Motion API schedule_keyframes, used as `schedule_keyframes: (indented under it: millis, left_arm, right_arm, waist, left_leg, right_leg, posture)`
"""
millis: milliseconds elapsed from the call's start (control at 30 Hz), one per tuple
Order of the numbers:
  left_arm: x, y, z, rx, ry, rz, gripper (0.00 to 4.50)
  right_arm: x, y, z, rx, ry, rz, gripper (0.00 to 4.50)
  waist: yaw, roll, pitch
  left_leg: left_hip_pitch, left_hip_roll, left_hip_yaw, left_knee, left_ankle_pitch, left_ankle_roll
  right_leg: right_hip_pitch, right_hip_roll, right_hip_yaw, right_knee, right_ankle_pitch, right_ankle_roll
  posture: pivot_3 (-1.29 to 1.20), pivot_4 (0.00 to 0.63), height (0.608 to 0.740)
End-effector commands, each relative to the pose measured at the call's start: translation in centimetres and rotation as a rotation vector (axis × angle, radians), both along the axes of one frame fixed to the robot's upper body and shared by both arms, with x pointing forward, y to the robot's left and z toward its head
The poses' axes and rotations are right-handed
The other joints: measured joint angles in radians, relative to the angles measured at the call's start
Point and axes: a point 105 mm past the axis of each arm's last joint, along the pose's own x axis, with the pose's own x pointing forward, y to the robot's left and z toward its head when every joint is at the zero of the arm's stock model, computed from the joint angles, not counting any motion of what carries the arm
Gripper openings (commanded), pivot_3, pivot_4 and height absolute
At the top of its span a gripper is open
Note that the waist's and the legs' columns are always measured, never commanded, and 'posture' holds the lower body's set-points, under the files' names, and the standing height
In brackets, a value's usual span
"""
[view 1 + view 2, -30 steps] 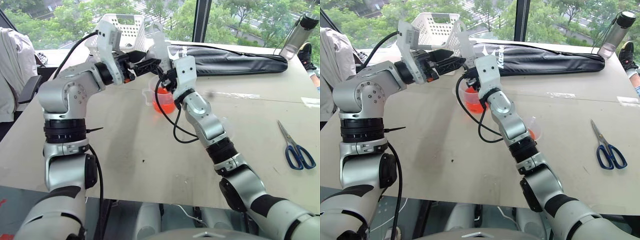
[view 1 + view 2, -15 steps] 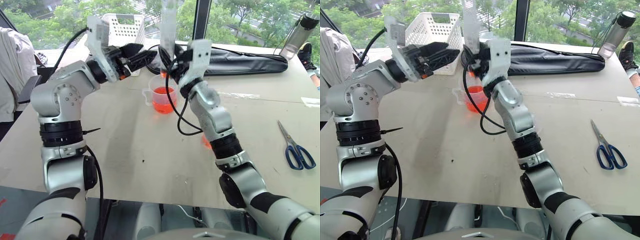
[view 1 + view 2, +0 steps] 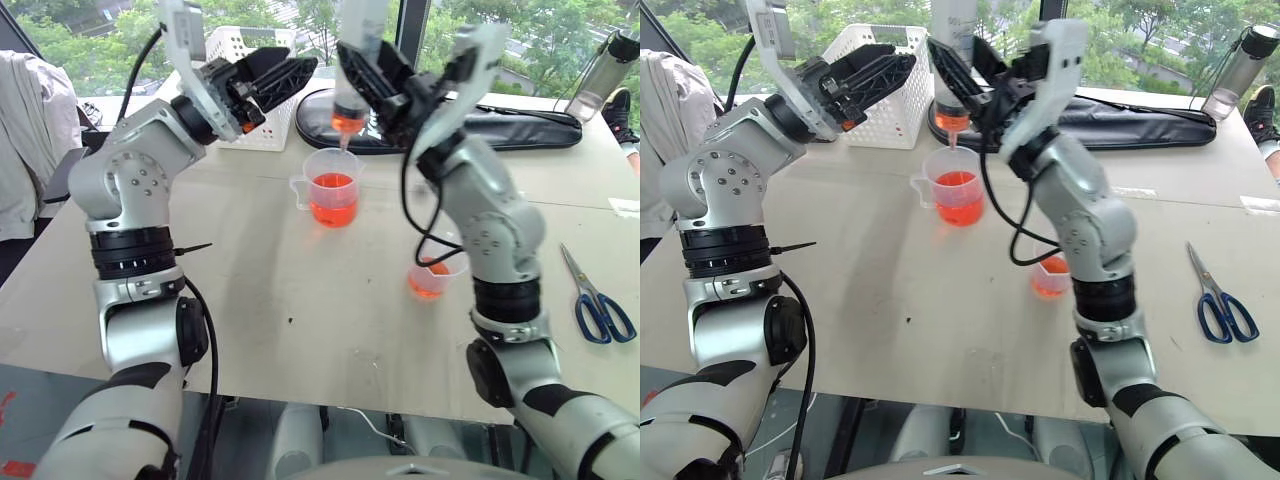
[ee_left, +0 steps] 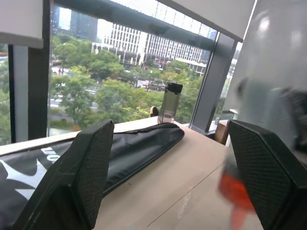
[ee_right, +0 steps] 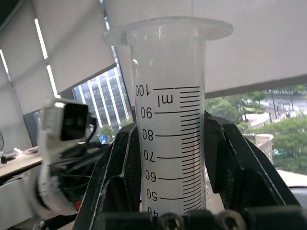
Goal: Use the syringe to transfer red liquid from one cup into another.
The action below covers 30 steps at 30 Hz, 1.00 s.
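My right gripper (image 3: 368,78) is shut on the clear graduated barrel of the syringe (image 5: 170,96) and holds it upright. The narrow tip (image 3: 345,138) hangs just above the larger cup (image 3: 333,170). A little red liquid (image 3: 346,122) sits in the bottom of the barrel. The handled larger cup stands mid-table, about two-thirds full of red liquid (image 3: 333,203). The smaller cup (image 3: 433,270) stands nearer to me on the right, below my right forearm, with red liquid at its bottom. My left gripper (image 3: 300,72) is open, raised left of the syringe, not touching it.
A white basket (image 3: 240,45) stands at the back of the table, behind my left gripper. A long black bag (image 3: 510,125) lies along the far edge. At the far right corner stands a bottle (image 3: 603,65). Blue-handled scissors (image 3: 598,305) lie on the right.
My right gripper has lifted the syringe out of the larger cup and raised it above that cup. The smaller cup has come into view. The left gripper rose a little.
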Motion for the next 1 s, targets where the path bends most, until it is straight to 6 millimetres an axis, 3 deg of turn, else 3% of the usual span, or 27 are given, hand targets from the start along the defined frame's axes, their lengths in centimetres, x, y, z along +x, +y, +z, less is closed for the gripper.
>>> schedule_keyframes:
  millis: [33,233,567,767,1000]
  left_arm:
    - [-0.4,-0.8,1.1,-0.006,-0.053,-0.032,3.8]
    - [-0.2,-2.0,0.8,-0.002,-0.052,-0.074,3.8]
    - [-0.6,-4.1,0.2,0.053,-0.084,-0.139,3.8]
    - [-3.0,-7.4,-1.3,0.191,-0.126,-0.311,3.8]
    - [-5.4,-10.7,-2.4,0.259,-0.146,-0.455,3.8]
  right_arm:
    - [-2.9,-1.8,0.8,-0.025,-0.046,0.026,1.44]
    - [-5.0,-4.5,-1.0,-0.076,-0.01,-0.016,1.44]
    - [-6.2,-9.5,-6.1,-0.165,0.098,-0.251,1.44]
    - [-6.6,-10.3,-9.4,-0.22,0.155,-0.328,1.44]
    - [-6.3,-9.9,-10.5,-0.229,0.146,-0.366,1.44]
  waist:
    - [0.004,0.0,0.0]
    - [0.007,0.0,0.0]
    - [0.009,-0.001,0.0]
    - [0.009,-0.001,0.0]
    - [0.007,-0.001,0.0]
  left_leg:
    - [0.0,0.0,0.0,0.0,0.0,0.0]
    - [0.001,0.0,0.001,0.0,0.0,0.0]
    - [0.002,0.0,0.0,0.001,0.0,0.0]
    - [0.002,-0.001,0.0,0.001,0.0,0.0]
    - [0.003,-0.001,0.0,0.001,0.0,0.0]
  right_leg:
    - [0.0,0.0,0.0,0.0,0.0,0.0]
    - [0.0,0.0,0.001,0.0,0.0,0.0]
    - [0.002,0.0,0.001,-0.001,0.0,0.0]
    - [0.002,0.001,0.001,-0.002,0.0,0.0]
    - [0.003,0.001,0.002,-0.001,0.0,0.0]
  posture:
    - [0.0,0.15,0.724]
    - [0.0,0.15,0.724]
    - [0.0,0.15,0.724]
    - [0.0,0.15,0.724]
    - [0.0,0.15,0.724]
